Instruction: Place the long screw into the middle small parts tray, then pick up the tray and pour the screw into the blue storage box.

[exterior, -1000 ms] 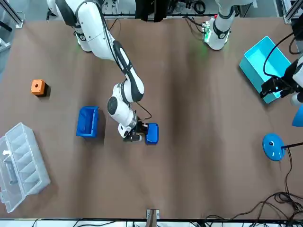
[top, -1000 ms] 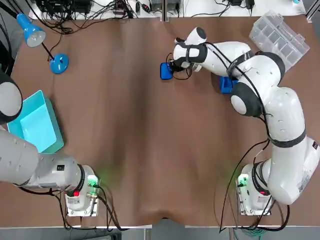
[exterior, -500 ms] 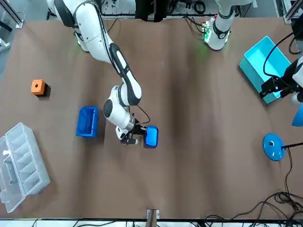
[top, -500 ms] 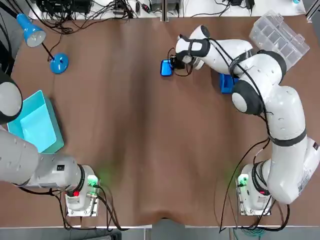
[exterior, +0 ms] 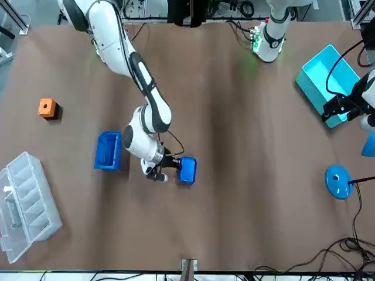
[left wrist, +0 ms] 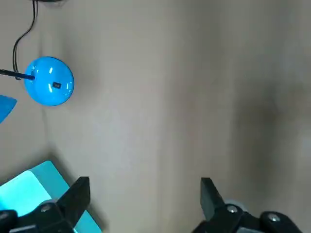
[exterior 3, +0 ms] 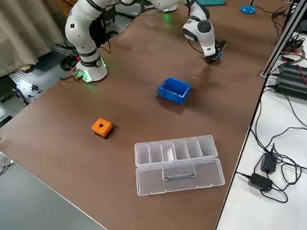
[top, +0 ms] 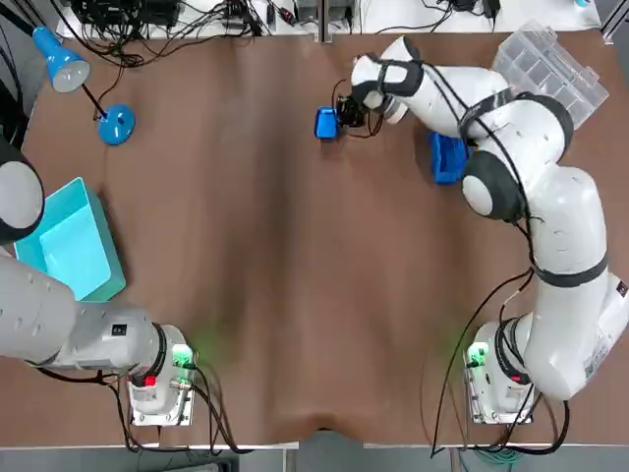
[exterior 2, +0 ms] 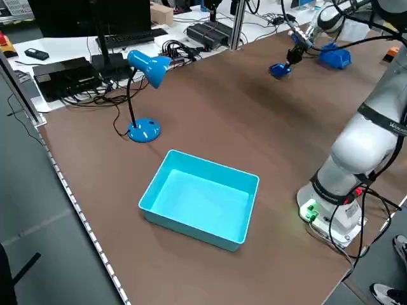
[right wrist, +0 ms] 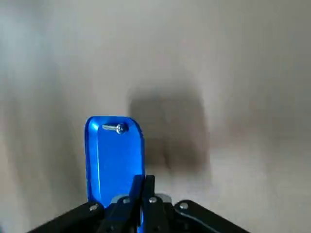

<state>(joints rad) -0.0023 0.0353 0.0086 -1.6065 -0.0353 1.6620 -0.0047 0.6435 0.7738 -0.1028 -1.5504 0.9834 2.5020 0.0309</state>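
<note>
Over table [top: 246,246], end effector [right wrist: 144,187] grips tray [right wrist: 114,160].

- Right arm [top: 565,226]: glossy white rounded shells; dark grey bands [top: 563,281] at the joints; dark grey round cap [top: 485,195] on one joint.
- Black cable [top: 451,354]: runs loose from the arm's lower links down past the base.
- Right base [top: 501,379]: white, with a green lamp [top: 479,355].
- Left arm [top: 44,315]: same pale shells, large and rounded.
- Left base [top: 157,379]: shows a green light [top: 180,360] and a red light [top: 149,381], with black cabling around it.
- Right gripper [right wrist: 144,183]: black body, thin black fingers.
- Left gripper [left wrist: 146,189]: black angular fingers [left wrist: 78,193]; silver screw heads [left wrist: 232,209] on the black housing behind them.
</note>
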